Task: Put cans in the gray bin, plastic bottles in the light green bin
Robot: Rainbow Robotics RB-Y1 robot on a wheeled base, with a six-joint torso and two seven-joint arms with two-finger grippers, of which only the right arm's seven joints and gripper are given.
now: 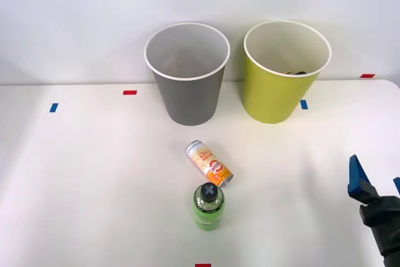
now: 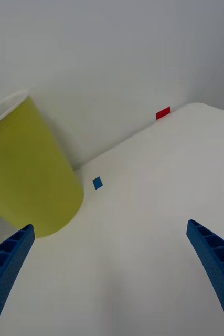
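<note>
An orange-and-white can (image 1: 209,163) lies on its side in the middle of the white table. Just in front of it a green plastic bottle (image 1: 208,206) stands upright, its dark cap marked with a gray cross. Behind them the gray bin (image 1: 187,95) stands at the back, with the light green bin (image 1: 270,95) (image 2: 28,178) to its right. My right gripper (image 1: 376,176) (image 2: 110,227) hovers open near the table's right front, far to the right of the can and bottle, with nothing between its blue fingers. It faces the light green bin's right side.
Small tape marks dot the table (image 1: 94,173): red (image 1: 129,92) and blue (image 1: 54,107) at the back left, blue (image 1: 304,104) (image 2: 97,182) and red (image 1: 367,75) (image 2: 163,113) at the back right. Something dark (image 1: 297,72) lies inside the light green bin. A wall stands close behind the bins.
</note>
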